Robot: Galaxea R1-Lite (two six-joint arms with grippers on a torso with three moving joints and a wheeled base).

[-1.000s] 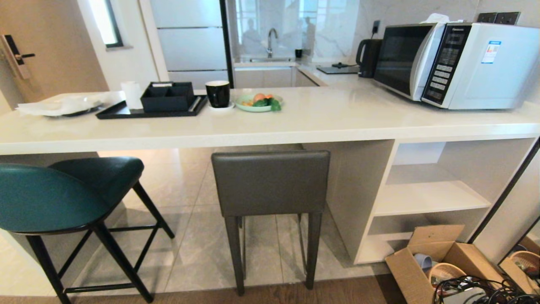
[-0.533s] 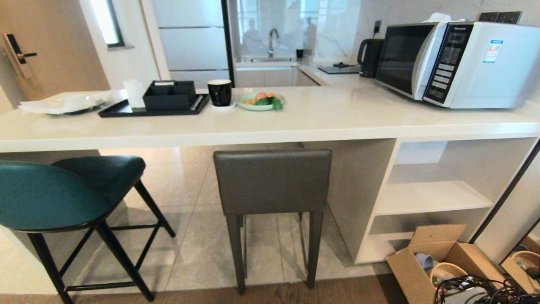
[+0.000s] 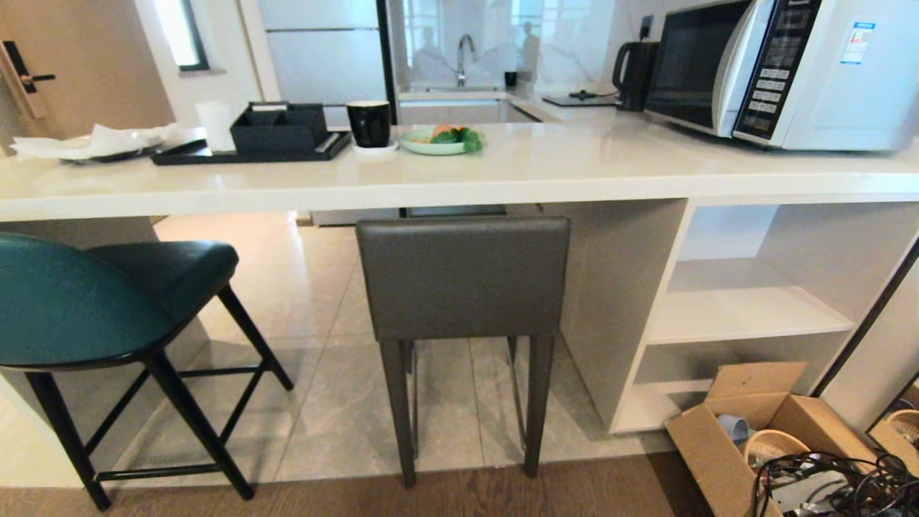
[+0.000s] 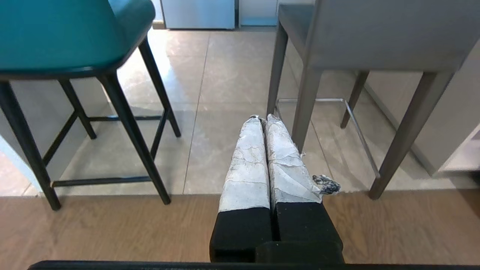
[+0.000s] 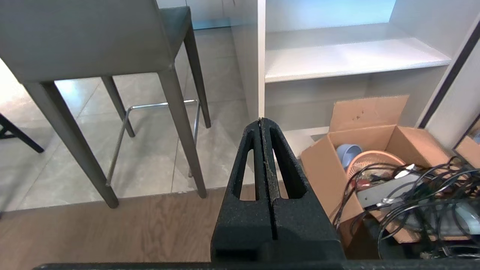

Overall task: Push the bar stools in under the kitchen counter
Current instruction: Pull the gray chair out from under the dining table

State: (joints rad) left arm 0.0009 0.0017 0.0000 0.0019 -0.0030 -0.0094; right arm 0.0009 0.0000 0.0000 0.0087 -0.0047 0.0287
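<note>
Nearest to the robot, both arms are parked low over the wood floor: the left gripper [image 4: 263,119] has its taped fingers pressed together and holds nothing, and the right gripper [image 5: 261,120] has its black fingers together too, empty. Beyond them stand the two stools on the tile, near each other but apart. The grey stool [image 3: 463,276] has its back just under the front edge of the kitchen counter [image 3: 459,194] – it looks nearly in. The teal stool [image 3: 79,305] on the left stands further out, turned a little. I judge the step is the approach; no stool is touched yet. The next move calls for bringing a closed gripper against a stool back and pushing straight – carefully, because the thin black legs may catch on the tile edge.
</note>
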